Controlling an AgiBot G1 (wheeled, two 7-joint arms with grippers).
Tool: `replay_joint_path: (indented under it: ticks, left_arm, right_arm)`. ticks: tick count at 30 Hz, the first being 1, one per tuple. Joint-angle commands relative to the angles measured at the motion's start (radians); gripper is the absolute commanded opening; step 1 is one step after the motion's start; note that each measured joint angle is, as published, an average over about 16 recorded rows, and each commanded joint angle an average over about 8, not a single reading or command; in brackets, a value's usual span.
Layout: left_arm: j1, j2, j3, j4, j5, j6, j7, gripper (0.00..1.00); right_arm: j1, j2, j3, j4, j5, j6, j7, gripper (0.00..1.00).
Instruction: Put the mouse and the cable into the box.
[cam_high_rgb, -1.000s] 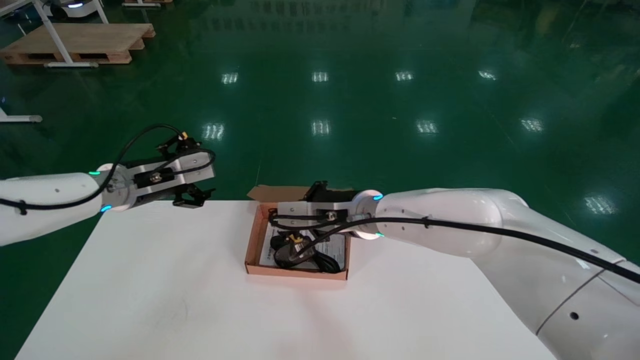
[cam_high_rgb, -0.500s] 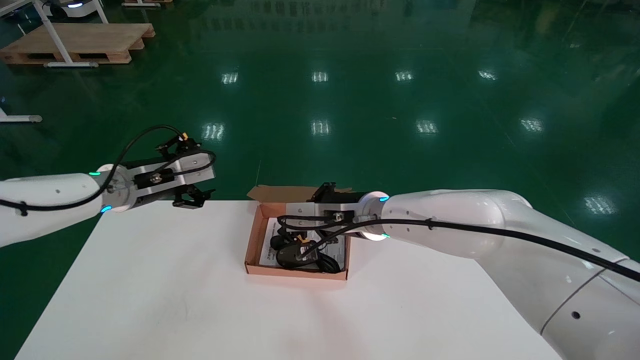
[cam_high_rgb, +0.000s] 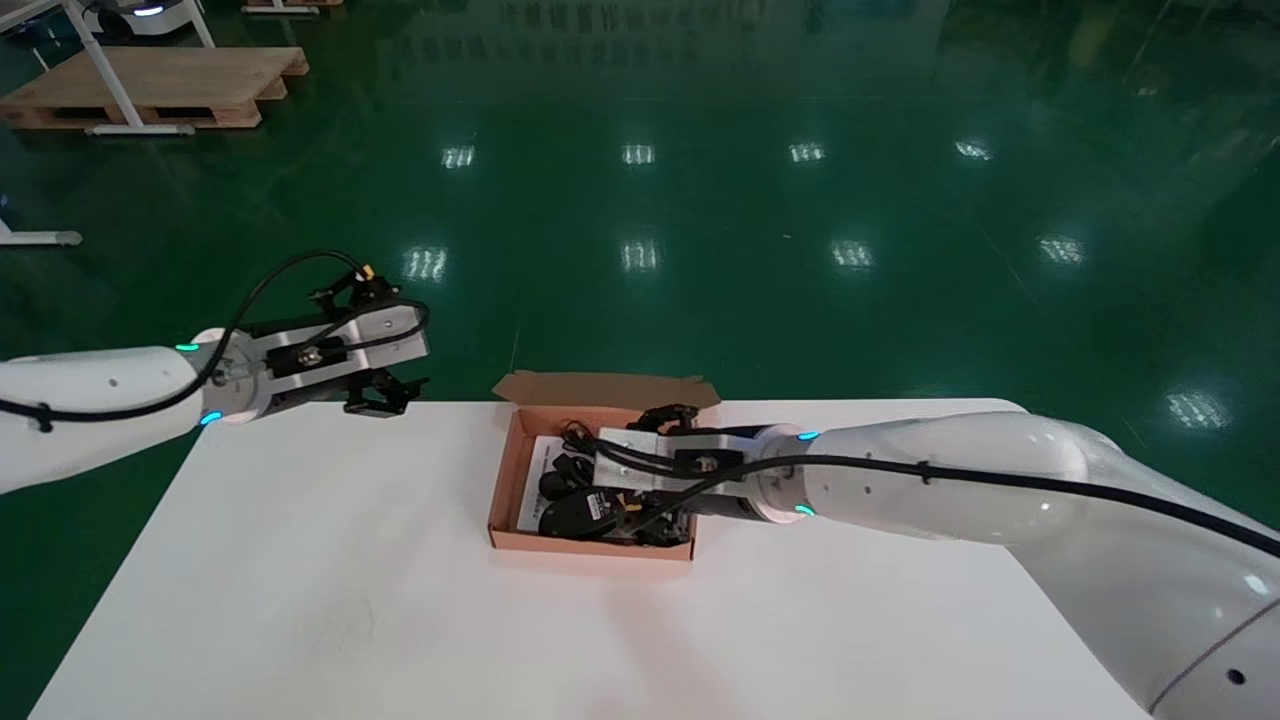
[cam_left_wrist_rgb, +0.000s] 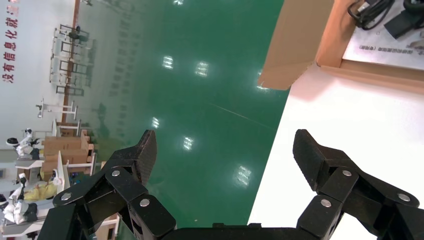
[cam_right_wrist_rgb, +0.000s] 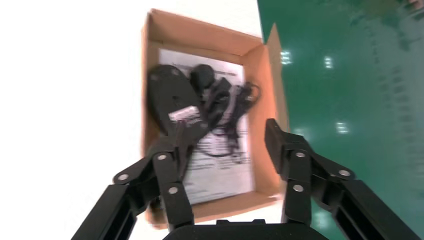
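Observation:
An open cardboard box (cam_high_rgb: 590, 545) sits at the table's far middle, its lid flap folded back. A black mouse (cam_high_rgb: 565, 512) lies inside it on a printed sheet (cam_right_wrist_rgb: 220, 167), next to a bundled black cable (cam_high_rgb: 572, 448). In the right wrist view the mouse (cam_right_wrist_rgb: 170, 97) and cable (cam_right_wrist_rgb: 227, 107) lie side by side in the box (cam_right_wrist_rgb: 147, 80). My right gripper (cam_high_rgb: 625, 480) hovers open over the right half of the box and holds nothing (cam_right_wrist_rgb: 220, 142). My left gripper (cam_high_rgb: 385, 392) hangs open and idle over the table's far left edge (cam_left_wrist_rgb: 225, 150).
The white table (cam_high_rgb: 350, 580) is bare on the left and near sides. Beyond its far edge lies green floor (cam_high_rgb: 700, 250). A wooden pallet (cam_high_rgb: 150, 85) lies far off at the back left. The box's flap (cam_left_wrist_rgb: 300, 45) shows in the left wrist view.
My right arm has pulled back toward the near right and dropped lower over the box. The mouse and cable stay in the box. The left arm has not moved.

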Motion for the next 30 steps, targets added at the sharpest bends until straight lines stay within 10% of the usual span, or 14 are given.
replay_joint_path:
  ticks: [1,30]
  left_arm:
    - [0.005,-0.004,-0.005,-0.005,-0.01,0.008,-0.002,1.0]
    - [0.248,-0.204,-0.276,-0.266,-0.543,0.459,-0.093,1.0]
  right_arm:
    - [-0.02,0.026,0.03,0.02,0.034,-0.03,0.006,1.0]
    - [-0.314,0.394,0.457,0.311,0.528,-0.458,0.097,1.0]
